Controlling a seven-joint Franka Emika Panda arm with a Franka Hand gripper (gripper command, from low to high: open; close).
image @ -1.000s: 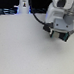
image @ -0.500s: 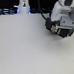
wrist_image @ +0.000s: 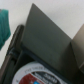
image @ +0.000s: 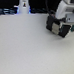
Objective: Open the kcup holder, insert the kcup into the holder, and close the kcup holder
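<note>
At the exterior view's left a slim white post (image: 23, 2) stands at the far edge of a pale table (image: 29, 49), well apart from the action; at the exterior view's right the Panda's gripper (image: 59, 30) hangs low over the table, its dark body blurred, with a black drawer unit held under it and a teal bit at the unit's right edge.

The wrist view sits close over the kcup holder (wrist_image: 45, 42), seen only as broad dark panels and a pale edge; a round pod top (wrist_image: 37, 75) with reddish and pale print lies partly cut off by the frame; a teal shape (wrist_image: 4, 27) at the margin is most likely the green kcup, which also shows as the teal bit in the exterior view.

How far the jaws stand apart cannot be told, but they hold the black kcup holder.

Judged from its bulk, the holder should be rigid and fairly heavy, best taken at a front edge or slot; the kcup, light with a thin foil top, likely wants a gentle grip on its sides.
</note>
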